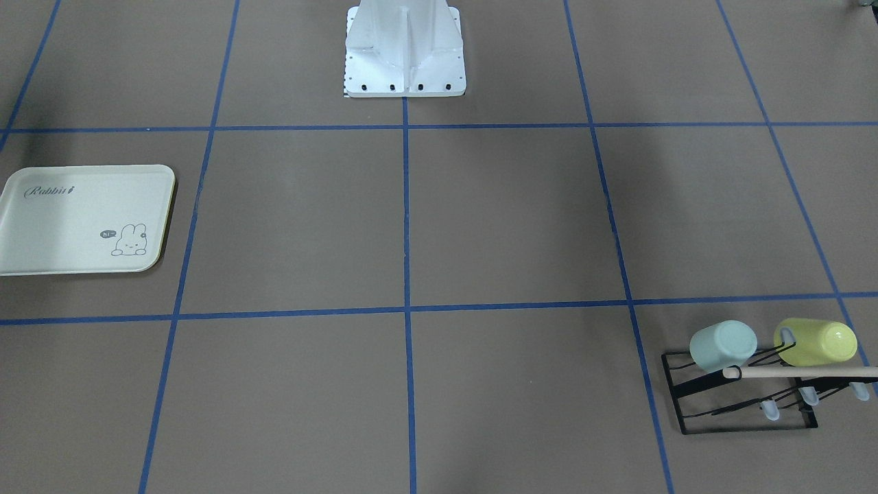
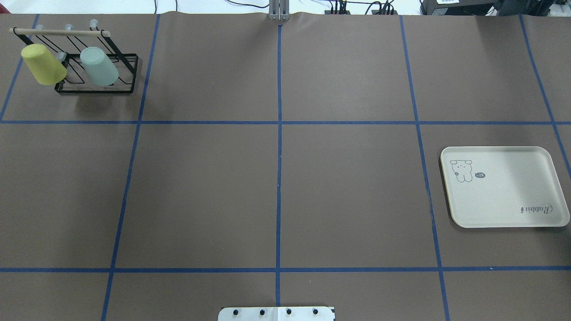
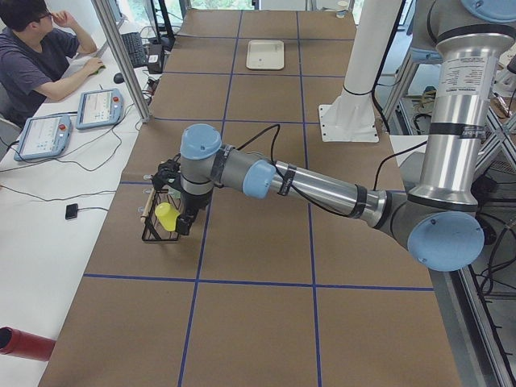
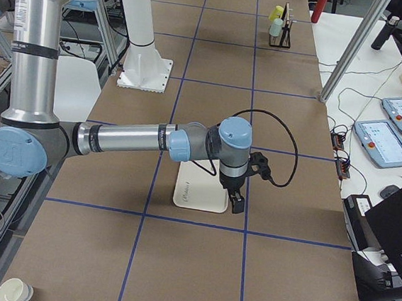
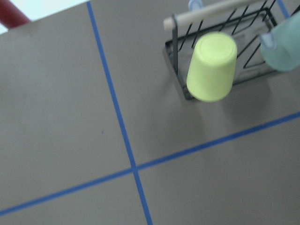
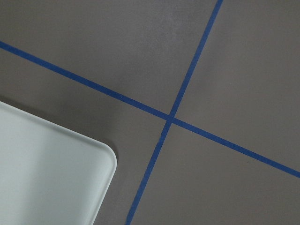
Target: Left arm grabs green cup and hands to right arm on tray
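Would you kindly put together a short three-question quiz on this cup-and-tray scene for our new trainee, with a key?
1. True or false: the green cup hangs on the black rack beside the yellow-green cup.
2. Multiple choice: which is nearer the tray? A) the green cup B) the yellow-green cup C) both equally
3. Short answer: which arm reaches out to the rack, the left arm or the right arm?

Key: 1 true; 2 A; 3 the left arm.
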`<state>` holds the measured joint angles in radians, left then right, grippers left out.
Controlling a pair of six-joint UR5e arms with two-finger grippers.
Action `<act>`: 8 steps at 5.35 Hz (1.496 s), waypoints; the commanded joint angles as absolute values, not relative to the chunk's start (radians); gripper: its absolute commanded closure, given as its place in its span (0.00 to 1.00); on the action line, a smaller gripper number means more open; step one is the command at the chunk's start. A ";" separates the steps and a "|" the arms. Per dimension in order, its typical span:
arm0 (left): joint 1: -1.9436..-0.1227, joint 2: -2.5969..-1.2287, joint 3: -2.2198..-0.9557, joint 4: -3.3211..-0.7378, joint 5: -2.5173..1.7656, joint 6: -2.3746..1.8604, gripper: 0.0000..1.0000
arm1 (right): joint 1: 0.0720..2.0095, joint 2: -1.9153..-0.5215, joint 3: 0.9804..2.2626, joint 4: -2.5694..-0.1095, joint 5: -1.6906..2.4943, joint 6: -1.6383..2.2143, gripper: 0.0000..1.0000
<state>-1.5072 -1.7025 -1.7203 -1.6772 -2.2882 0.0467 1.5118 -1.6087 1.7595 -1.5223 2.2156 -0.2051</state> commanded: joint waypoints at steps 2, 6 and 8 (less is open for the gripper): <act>-1.419 -1.809 -1.556 -1.852 -2.287 0.008 0.00 | 1.511 -1.560 1.726 -1.520 2.218 -0.192 0.00; -1.145 -2.009 -1.520 -1.867 -2.064 -0.586 0.00 | 1.505 -1.554 1.718 -1.523 2.221 -0.167 0.00; -1.073 -2.051 -1.519 -1.760 -1.936 -0.588 0.00 | 1.505 -1.554 1.718 -1.523 2.223 -0.163 0.00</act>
